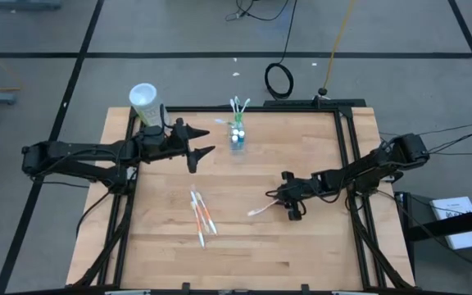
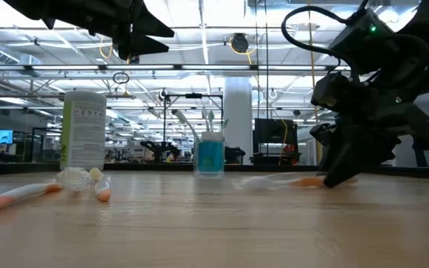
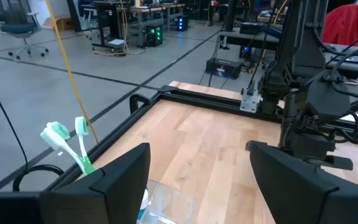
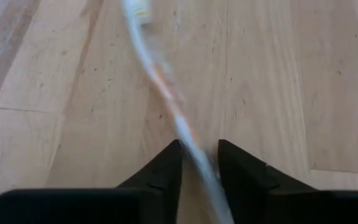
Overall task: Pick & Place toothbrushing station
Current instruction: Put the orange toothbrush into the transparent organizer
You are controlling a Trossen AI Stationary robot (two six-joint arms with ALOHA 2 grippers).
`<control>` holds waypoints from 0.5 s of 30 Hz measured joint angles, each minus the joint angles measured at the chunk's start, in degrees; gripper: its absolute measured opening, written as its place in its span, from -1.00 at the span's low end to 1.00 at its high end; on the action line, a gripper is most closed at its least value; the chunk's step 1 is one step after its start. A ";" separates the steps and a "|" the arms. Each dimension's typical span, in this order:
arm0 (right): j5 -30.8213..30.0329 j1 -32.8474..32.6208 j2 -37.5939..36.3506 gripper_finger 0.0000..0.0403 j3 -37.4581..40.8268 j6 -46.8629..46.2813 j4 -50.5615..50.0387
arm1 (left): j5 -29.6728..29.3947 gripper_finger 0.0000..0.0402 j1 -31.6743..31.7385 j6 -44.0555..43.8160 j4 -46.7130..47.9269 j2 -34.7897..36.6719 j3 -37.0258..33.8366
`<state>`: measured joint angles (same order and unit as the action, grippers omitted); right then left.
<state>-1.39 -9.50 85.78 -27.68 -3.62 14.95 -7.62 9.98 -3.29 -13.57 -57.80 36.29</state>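
A small clear cup [image 1: 236, 137] stands near the table's far edge with green-white toothbrushes [image 3: 67, 142] and something blue [image 2: 211, 156] in it. Several orange-white toothbrushes [image 1: 201, 215] lie flat at the table's middle left. My left gripper [image 1: 201, 144] is open and empty, raised just left of the cup [image 3: 166, 204]. My right gripper [image 1: 283, 199] is low at the table's middle right, closing about another orange-white toothbrush [image 1: 260, 211]. My right gripper has the toothbrush's handle [image 4: 194, 158] near its end between its two fingers, which come slanting down from the table's right side and lie roughly along the brush. The brush stretches away from the fingertips toward the table's left and lies on the wood [image 2: 289, 181].
A white canister with green print [image 1: 144, 102] stands at the table's far left corner, behind my left arm. A black frame rail [image 1: 252, 110] runs along the far and side edges. Bare wood lies along the near edge.
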 joint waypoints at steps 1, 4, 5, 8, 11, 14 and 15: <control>0.01 0.00 0.00 -0.59 0.00 -0.02 0.22 | 0.00 0.42 0.00 0.00 -0.01 0.00 0.00; -0.02 0.00 0.04 -0.75 0.02 0.00 0.74 | 0.00 0.42 0.00 -0.19 0.00 0.00 0.00; -0.02 0.00 0.04 -0.80 0.04 -0.01 0.99 | 0.00 0.42 0.00 -0.33 0.01 0.00 0.00; -0.10 0.07 0.17 -0.92 0.20 0.06 3.34 | 0.00 0.42 0.00 -0.46 -0.02 0.00 0.00; -0.57 0.13 0.14 -0.92 0.20 2.24 10.65 | 0.00 0.42 0.00 -0.48 -0.02 0.00 0.00; -2.22 0.23 0.11 -0.87 0.20 5.83 19.86 | 0.01 0.42 0.00 -1.04 -0.02 0.00 0.00; -2.75 0.37 0.13 -0.85 0.20 7.26 23.36 | 0.01 0.42 0.00 -1.57 -0.04 0.00 0.00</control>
<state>-4.14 -9.13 85.91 -27.49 3.64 38.31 -7.61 9.98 -4.86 -13.61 -57.80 36.29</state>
